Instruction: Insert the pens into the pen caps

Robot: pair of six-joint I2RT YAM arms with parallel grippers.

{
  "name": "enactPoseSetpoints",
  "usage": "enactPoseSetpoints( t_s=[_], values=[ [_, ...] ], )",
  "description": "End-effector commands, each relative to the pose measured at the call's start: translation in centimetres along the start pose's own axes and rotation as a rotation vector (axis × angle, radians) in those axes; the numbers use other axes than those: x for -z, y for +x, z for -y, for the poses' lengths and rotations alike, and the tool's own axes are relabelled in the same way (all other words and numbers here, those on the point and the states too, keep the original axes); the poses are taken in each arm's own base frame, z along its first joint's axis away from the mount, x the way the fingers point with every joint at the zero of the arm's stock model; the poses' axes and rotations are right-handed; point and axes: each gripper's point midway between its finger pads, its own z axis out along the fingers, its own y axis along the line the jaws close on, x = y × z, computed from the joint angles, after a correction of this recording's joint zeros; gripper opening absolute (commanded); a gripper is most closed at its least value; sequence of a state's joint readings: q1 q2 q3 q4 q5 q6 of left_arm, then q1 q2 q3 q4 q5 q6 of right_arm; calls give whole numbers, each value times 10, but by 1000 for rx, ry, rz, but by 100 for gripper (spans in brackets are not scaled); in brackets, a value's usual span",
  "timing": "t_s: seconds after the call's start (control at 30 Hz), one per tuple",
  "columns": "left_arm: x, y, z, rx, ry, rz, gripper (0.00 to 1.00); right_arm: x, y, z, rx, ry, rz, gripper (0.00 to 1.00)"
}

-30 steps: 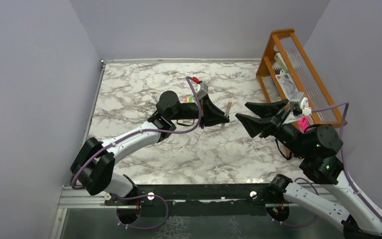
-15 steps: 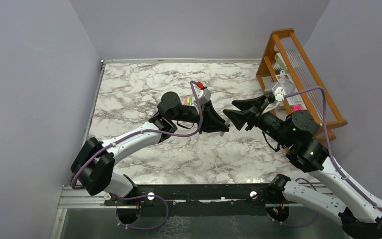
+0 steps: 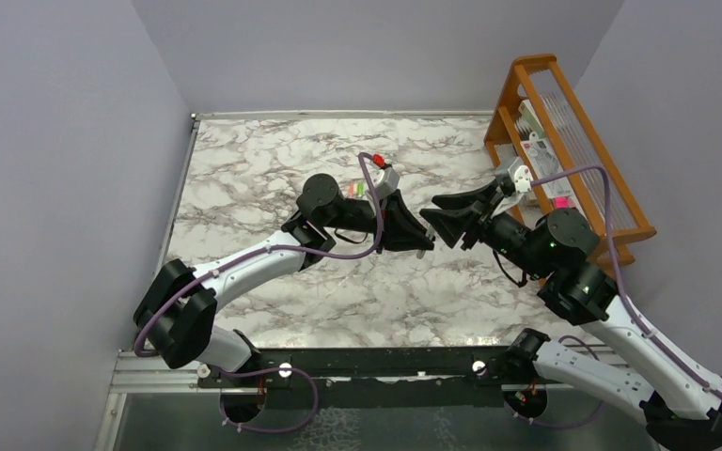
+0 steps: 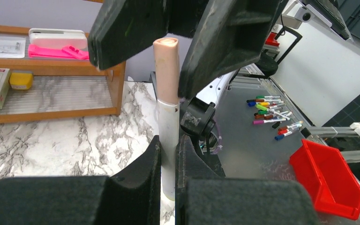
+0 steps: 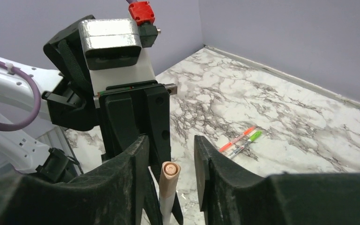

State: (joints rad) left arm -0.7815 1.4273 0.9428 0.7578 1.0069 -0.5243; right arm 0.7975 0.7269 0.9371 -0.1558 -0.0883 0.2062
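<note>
My left gripper (image 4: 168,146) is shut on a whitish-grey pen (image 4: 168,131) and holds it up off the table, with a tan-orange cap (image 4: 167,70) on its far end. My right gripper (image 5: 171,154) is open, one finger on each side of that cap (image 5: 168,177), not touching it. In the top view the left gripper (image 3: 417,238) and the right gripper (image 3: 435,222) meet tip to tip over mid-table. An orange-red pen (image 5: 236,139) and a pen with a green cap (image 5: 249,141) lie side by side on the marble.
An orange wooden rack (image 3: 564,141) with boxes and pink items stands at the back right, close behind the right arm. The two loose pens (image 3: 357,189) lie just behind the left wrist. Purple walls enclose the marble table (image 3: 244,178).
My right gripper has swung left from near the rack, and its open jaws now sit around the pen's capped end. My left gripper has shifted slightly on the level, still holding the pen.
</note>
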Motion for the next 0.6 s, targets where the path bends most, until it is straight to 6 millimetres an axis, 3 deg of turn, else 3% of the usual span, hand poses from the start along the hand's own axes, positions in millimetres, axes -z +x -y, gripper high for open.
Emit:
enactPoseSetpoints(
  t_s=[0.0, 0.1, 0.23, 0.57],
  values=[
    [-4, -26, 16, -81, 61, 34, 0, -2, 4, -5, -12, -29, 1, 37],
    [-5, -26, 18, -81, 65, 36, 0, -1, 5, -5, -14, -26, -1, 29],
    [-5, -25, 17, -76, 64, 36, 0, -1, 4, -5, -14, -25, 2, 2],
    [-15, -48, 10, -117, 59, 77, 0, 2, 18, -6, -31, -34, -40, 1]
  ],
)
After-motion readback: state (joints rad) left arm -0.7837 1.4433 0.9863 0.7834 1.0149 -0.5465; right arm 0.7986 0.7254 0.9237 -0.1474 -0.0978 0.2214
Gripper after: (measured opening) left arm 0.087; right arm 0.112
